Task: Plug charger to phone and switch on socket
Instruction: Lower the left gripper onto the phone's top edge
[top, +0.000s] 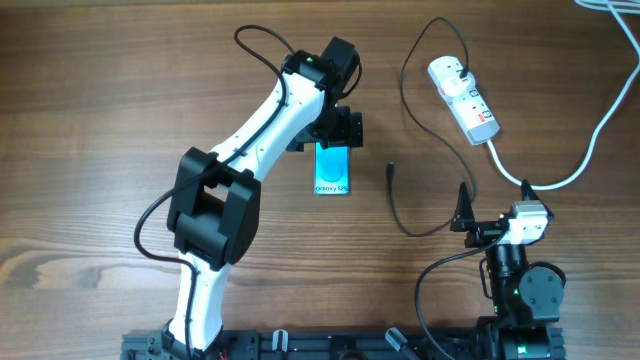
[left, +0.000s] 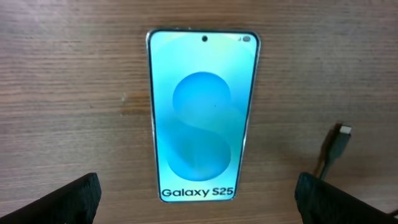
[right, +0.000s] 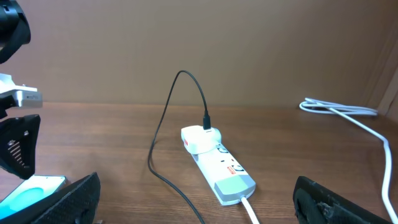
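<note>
A small flat phone (top: 333, 170) with a bright cyan screen and a light silver frame is seen lying face up on the brown wooden table (top: 100, 100), directly beneath the jaws of the left arm (top: 335, 138), which are spread wide and hold nothing. The jaws of the right arm (top: 466, 222) are likewise released and empty, well apart from the phone. The long thin black charger cable (top: 405, 95) is found with its white plug head (top: 447, 72) already seated in the white two-outlet power strip (top: 468, 105), while its small dark connector tip (top: 391, 170) lies free on the table, near the phone but not touching it. The cable is judged light and limp, so it would best be taken at the stiff connector tip, close behind the end, where its aim can be kept. The phone is judged thin, smooth and liable to slide when pushed, so it should be steadied by its long edges
</note>
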